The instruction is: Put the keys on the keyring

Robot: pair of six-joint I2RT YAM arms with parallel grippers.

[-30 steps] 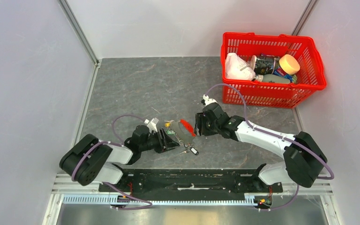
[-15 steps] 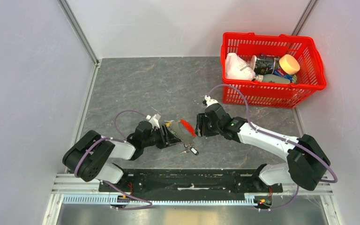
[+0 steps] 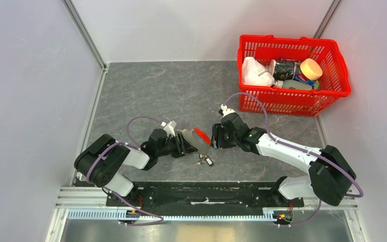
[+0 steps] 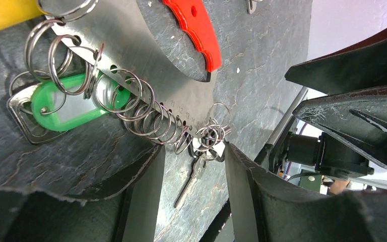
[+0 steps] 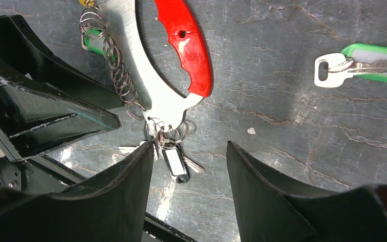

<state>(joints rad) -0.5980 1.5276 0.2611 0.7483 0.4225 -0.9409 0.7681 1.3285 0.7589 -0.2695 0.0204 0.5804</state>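
The keyring (image 3: 201, 136) lies flat on the grey table between my two grippers, an oval loop with one red side (image 5: 184, 45) and a silvery band (image 4: 123, 70). Several small wire rings hang along the band. A green-tagged key (image 4: 60, 103) and a yellow tag (image 4: 2, 11) hang at its far end; a black-and-white tagged key (image 5: 174, 164) and a bare key (image 4: 189, 179) hang at its near tip. A loose green-tagged key (image 5: 365, 63) lies apart. My left gripper (image 4: 194, 151) is open just left of that tip cluster. My right gripper (image 5: 189, 146) is open to the right of the keyring, beside its red side.
A red plastic basket (image 3: 282, 103) with a white bag, bottles and a round lid stands at the back right. White walls close in the left and right sides. A black rail (image 3: 196, 191) runs along the near edge.
My left arm has swung a little to the right and its gripper has edged closer to the keyring's near tip. The right gripper and the keyring have hardly moved.
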